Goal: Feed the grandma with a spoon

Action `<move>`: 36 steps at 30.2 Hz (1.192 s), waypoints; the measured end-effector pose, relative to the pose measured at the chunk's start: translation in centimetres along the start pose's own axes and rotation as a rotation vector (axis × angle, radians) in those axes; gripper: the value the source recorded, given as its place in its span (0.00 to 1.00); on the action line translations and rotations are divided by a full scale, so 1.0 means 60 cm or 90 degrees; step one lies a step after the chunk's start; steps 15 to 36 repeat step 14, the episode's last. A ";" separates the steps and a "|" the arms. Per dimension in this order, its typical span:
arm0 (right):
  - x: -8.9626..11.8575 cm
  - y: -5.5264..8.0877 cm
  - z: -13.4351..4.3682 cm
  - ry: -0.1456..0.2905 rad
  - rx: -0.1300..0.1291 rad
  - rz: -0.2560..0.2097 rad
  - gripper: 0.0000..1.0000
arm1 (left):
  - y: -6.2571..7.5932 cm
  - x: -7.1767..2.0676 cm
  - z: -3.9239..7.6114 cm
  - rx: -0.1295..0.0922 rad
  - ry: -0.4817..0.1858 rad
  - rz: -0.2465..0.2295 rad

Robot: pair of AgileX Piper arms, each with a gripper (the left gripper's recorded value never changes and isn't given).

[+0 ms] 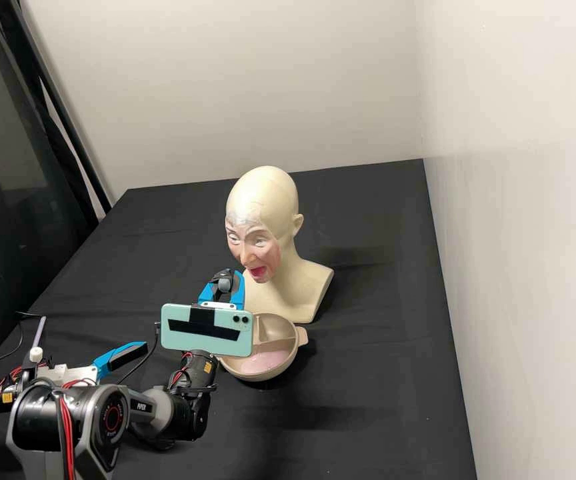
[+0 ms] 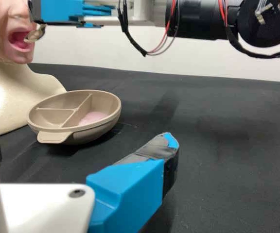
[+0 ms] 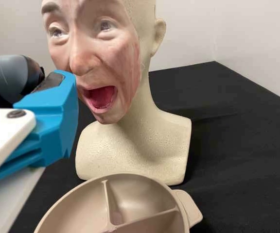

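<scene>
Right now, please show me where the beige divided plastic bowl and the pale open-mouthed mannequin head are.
beige divided plastic bowl (image 2: 92,131), left wrist view, front outer wall.
pale open-mouthed mannequin head (image 3: 135,121), right wrist view, neck.

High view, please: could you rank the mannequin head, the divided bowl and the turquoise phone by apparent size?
1. mannequin head, clearly largest.
2 and 3. divided bowl and turquoise phone look alike; the nearer phone hides part of the bowl, so unranked.
</scene>
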 end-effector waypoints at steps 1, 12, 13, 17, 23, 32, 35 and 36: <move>0.000 0.000 0.000 0.000 0.000 0.000 0.00 | 0.000 0.000 0.000 0.006 0.003 0.001; 0.000 0.000 0.000 0.000 0.000 0.000 0.00 | -0.001 -0.016 0.001 -0.002 0.001 0.047; 0.000 0.000 0.000 0.000 0.000 0.000 0.00 | 0.000 -0.020 0.000 -0.019 -0.002 0.060; 0.000 0.000 0.000 0.000 0.000 0.000 0.00 | 0.001 -0.022 -0.002 -0.037 -0.005 0.069; 0.000 0.000 0.000 0.000 0.000 0.000 0.00 | 0.001 -0.022 -0.002 -0.037 -0.005 0.069; 0.000 0.000 0.000 0.000 0.000 0.000 0.00 | 0.001 -0.022 -0.002 -0.037 -0.005 0.069; 0.000 0.000 0.000 0.000 0.000 0.000 0.00 | 0.001 -0.022 -0.002 -0.037 -0.005 0.069; 0.000 0.000 0.000 0.000 0.000 0.000 0.00 | 0.001 -0.022 -0.002 -0.037 -0.005 0.069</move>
